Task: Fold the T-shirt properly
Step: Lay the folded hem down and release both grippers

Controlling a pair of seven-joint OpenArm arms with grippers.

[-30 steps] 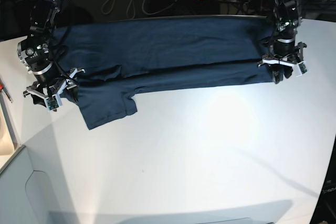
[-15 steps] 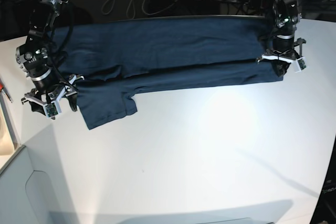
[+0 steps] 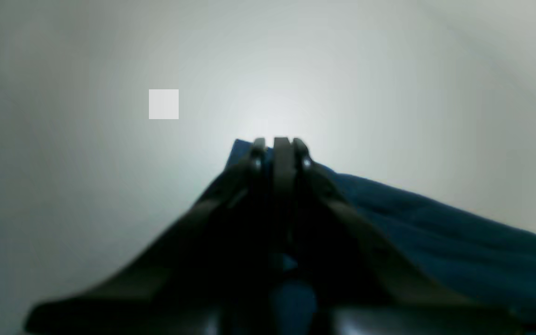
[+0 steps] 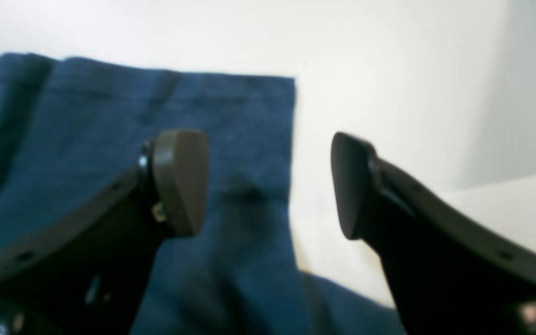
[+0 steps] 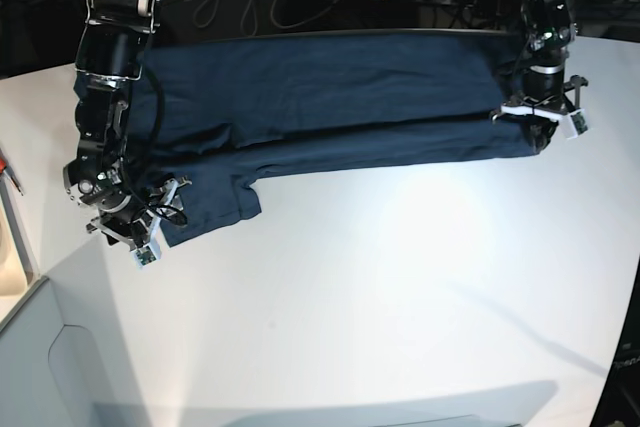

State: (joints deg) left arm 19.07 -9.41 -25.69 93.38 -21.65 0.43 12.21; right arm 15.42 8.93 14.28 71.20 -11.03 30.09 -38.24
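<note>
Left fingers [image 3: 281, 144] now pinching T-shirt [image 5: 320, 97] hem; right fingers [image 4: 179, 181] spread, lowering toward sleeve

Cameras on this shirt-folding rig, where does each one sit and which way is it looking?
Base: high in front, looking down at the table, T-shirt and both arms.
Left wrist: on the arm, looking along the shut left gripper pinching cloth.
Right wrist: looking past the open right gripper at a sleeve.
All share the T-shirt.
</note>
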